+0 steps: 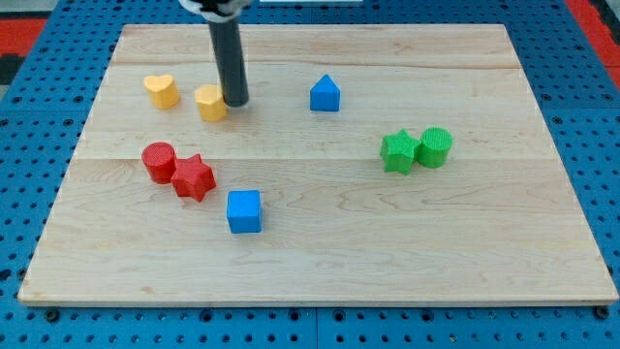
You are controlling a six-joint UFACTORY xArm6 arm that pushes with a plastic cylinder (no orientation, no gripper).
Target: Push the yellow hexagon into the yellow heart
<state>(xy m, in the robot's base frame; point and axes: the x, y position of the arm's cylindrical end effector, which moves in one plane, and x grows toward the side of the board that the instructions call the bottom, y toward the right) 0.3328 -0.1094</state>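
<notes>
The yellow hexagon [210,101] lies on the wooden board at the upper left. The yellow heart [162,90] lies a short gap to its left, slightly higher, not touching it. My tip [235,102] rests on the board right against the hexagon's right side. The dark rod rises from there toward the view's top.
A red cylinder [158,160] and a red star [194,177] touch each other at the left. A blue cube [244,210] sits below centre. A blue triangular block [325,94] is at top centre. A green star [398,151] and green cylinder [435,146] touch at the right.
</notes>
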